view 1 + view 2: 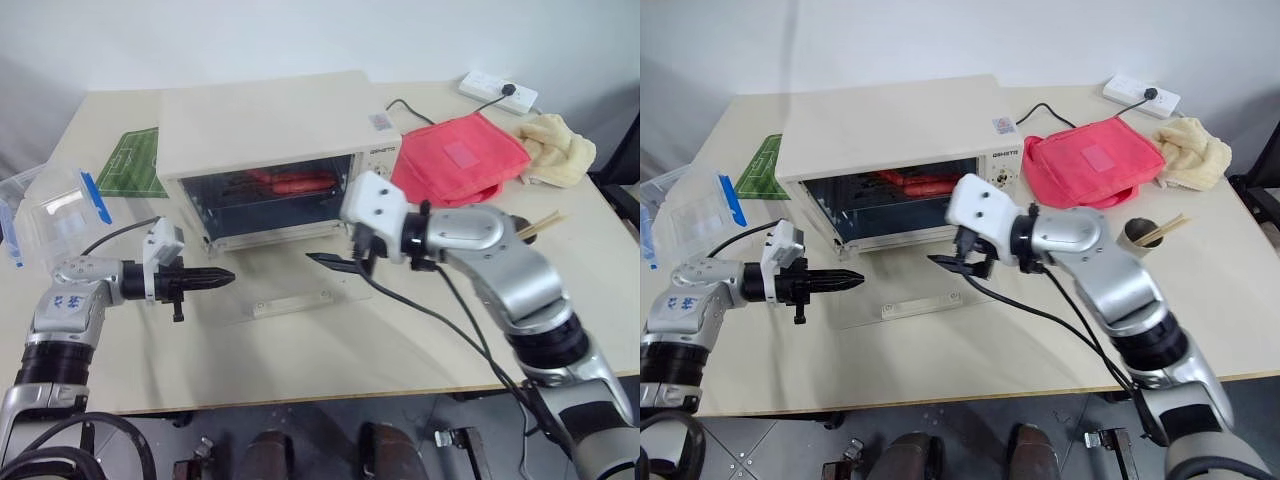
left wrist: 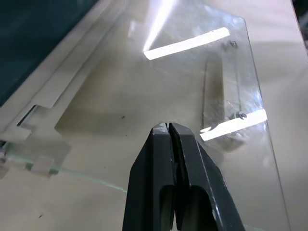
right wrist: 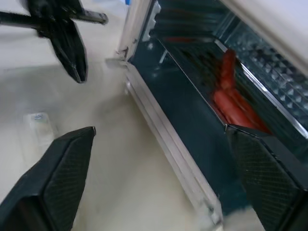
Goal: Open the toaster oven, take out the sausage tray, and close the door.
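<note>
1. Beige table [image 1: 330, 370] across frame centre, toaster oven [image 1: 260, 125] upper centre, door [image 1: 285, 290] dropped flat.
2. Sausage tray [image 1: 290, 183] inside, not removed.
3. Left gripper [image 1: 215, 278] together, empty; right gripper [image 1: 335, 262] apart, empty.

The left gripper [image 1: 222, 277] sits at the lower left of the head view, its two black fingers [image 2: 173, 159] pressed flat together and pointing level toward the frame's centre, the forearm coming in from the lower left corner. The right gripper [image 1: 338, 264] hangs at mid-frame, its fingers [image 3: 62, 168] spread wide apart, the silver arm bending down to the lower right corner
</note>
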`<control>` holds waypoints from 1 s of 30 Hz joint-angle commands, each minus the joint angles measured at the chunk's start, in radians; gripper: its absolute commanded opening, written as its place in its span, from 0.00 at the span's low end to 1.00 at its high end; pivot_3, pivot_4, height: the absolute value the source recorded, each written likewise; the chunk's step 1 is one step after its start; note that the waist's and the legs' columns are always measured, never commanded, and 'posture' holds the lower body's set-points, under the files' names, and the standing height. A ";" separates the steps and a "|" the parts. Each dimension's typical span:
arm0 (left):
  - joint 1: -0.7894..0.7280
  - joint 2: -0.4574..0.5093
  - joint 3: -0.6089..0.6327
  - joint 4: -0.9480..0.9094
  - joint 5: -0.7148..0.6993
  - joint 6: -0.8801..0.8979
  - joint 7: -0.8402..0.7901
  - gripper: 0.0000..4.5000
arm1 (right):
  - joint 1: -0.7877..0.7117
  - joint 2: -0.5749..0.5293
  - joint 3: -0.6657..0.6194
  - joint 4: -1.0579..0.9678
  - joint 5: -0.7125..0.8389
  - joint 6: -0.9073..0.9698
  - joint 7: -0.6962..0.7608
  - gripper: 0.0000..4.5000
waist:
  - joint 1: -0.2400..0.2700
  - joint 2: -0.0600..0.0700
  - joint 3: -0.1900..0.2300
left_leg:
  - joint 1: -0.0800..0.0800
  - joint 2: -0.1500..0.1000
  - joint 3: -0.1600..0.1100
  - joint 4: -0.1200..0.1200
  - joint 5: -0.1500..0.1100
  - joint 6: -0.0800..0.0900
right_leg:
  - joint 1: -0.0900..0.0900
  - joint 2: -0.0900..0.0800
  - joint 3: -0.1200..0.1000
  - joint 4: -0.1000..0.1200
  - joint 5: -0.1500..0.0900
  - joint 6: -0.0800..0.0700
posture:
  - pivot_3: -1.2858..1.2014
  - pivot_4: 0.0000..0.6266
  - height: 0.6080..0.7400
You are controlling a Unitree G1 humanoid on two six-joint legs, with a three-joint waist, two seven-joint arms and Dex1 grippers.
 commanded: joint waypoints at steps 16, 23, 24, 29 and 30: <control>0.400 -0.186 0.427 -0.415 -0.402 0.065 0.258 0.10 | -0.257 0.341 0.255 0.692 -0.565 -0.434 -0.330 0.99 | -0.054 0.000 0.000 | 0.002 0.001 -0.001 0.000 0.000 0.000 | 0.000 0.000 0.000 0.002 0.000 -0.001 | 0.52 0.24 1.00; 0.476 -0.250 0.480 -0.496 -0.467 0.068 0.364 0.55 | -0.279 0.413 0.256 0.784 -0.641 -0.506 -0.364 0.99 | -0.054 0.000 0.000 | 0.002 0.002 -0.001 0.000 0.000 0.000 | 0.001 0.000 0.002 0.002 0.000 -0.001 | 0.52 0.24 1.00; 0.484 -0.251 0.475 -0.502 -0.466 0.070 0.368 0.62 | -0.280 0.418 0.254 0.793 -0.648 -0.513 -0.367 0.99 | -0.054 0.000 0.000 | 0.002 0.002 -0.001 0.000 0.000 0.000 | 0.001 0.000 0.002 0.002 0.000 -0.001 | 0.52 0.24 1.00; 0.493 -0.284 0.451 -0.536 -0.465 0.055 0.411 0.96 | -0.298 0.449 0.262 0.860 -0.702 -0.553 -0.395 0.99 | -0.053 0.000 0.000 | 0.002 0.002 0.000 0.000 0.000 0.000 | 0.001 0.000 0.002 0.002 0.001 -0.001 | 0.52 0.24 1.00; 0.493 -0.285 0.447 -0.537 -0.462 0.052 0.413 0.98 | -0.300 0.454 0.260 0.870 -0.708 -0.558 -0.397 0.99 | -0.053 0.000 0.000 | 0.002 0.002 0.000 0.000 0.000 0.000 | 0.001 0.000 0.002 0.002 0.001 -0.001 | 0.52 0.24 1.00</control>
